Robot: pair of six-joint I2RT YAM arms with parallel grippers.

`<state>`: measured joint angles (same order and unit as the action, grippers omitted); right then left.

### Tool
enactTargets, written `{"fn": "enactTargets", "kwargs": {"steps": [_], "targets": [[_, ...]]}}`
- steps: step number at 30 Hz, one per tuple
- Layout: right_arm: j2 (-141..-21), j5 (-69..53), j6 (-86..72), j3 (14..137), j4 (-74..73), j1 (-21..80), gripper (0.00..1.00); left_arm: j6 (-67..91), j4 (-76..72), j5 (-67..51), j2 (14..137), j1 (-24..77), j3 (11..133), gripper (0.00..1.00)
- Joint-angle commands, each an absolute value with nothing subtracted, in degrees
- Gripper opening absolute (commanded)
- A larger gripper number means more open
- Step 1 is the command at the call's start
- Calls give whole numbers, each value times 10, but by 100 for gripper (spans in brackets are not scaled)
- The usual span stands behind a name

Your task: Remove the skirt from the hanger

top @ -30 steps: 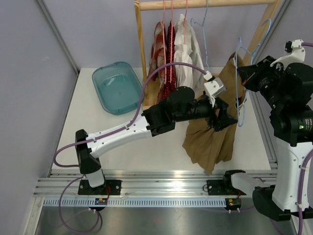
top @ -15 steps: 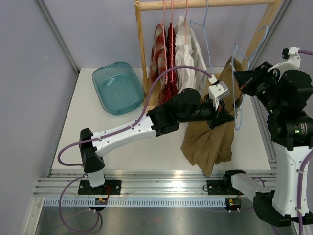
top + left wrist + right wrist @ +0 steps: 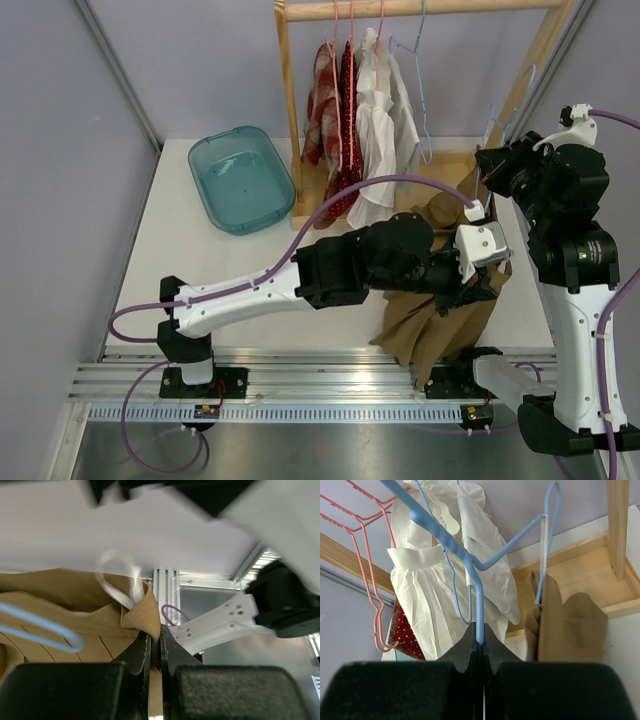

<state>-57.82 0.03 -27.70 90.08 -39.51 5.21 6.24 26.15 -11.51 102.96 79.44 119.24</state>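
Carrying everything, the white bench (image 3: 200,270) has a wooden rack (image 3: 289,110) at its back edge and a teal plastic tub (image 3: 240,178) to the left. The tan skirt (image 3: 430,325) hangs in soft, pleated folds above the bench's right side, near the front edge, with its upper part rising toward the rack base. A thin blue wire hanger (image 3: 479,605) stands above it. One end of the hanger runs down into the skirt's top, so the cloth looks not yet free. The right hand (image 3: 479,637) is clamped tight on the hanger's stem, likely to steady it while the cloth is pulled away. The left hand (image 3: 155,645) is closed on a ribbed fold of the waistband, probably to draw the skirt down and off the wire.
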Motion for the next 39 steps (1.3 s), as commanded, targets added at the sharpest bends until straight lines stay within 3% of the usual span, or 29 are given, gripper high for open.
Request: {"fn": "enactTargets", "kwargs": {"steps": [1, 11, 20, 28, 33, 35, 37, 39], "targets": [[-588, 35, -267, 907, -309, 53, 0, 28, 241, -112, 1001, 848, 1228, 0], [-604, 34, -257, 930, -315, 54, 0, 39, 222, -39, 918, 909, 1064, 0], [-550, -189, -319, 1054, -434, 54, 0, 52, 272, 191, 797, 902, 899, 0], [-458, -343, -343, 1092, -544, 54, 0, 14, 406, 416, 656, 845, 912, 0], [-365, -587, -406, 1003, -416, 54, 0, -95, 313, 540, 567, 827, 928, 0], [-335, -670, -509, 931, -263, 54, 0, -148, 219, 550, 546, 820, 909, 0], [-302, -702, -567, 903, -175, 54, 0, -217, 157, 550, 538, 808, 903, 0], [-290, -721, -558, 894, -189, 55, 0, -230, 156, 528, 555, 761, 924, 0]]}}
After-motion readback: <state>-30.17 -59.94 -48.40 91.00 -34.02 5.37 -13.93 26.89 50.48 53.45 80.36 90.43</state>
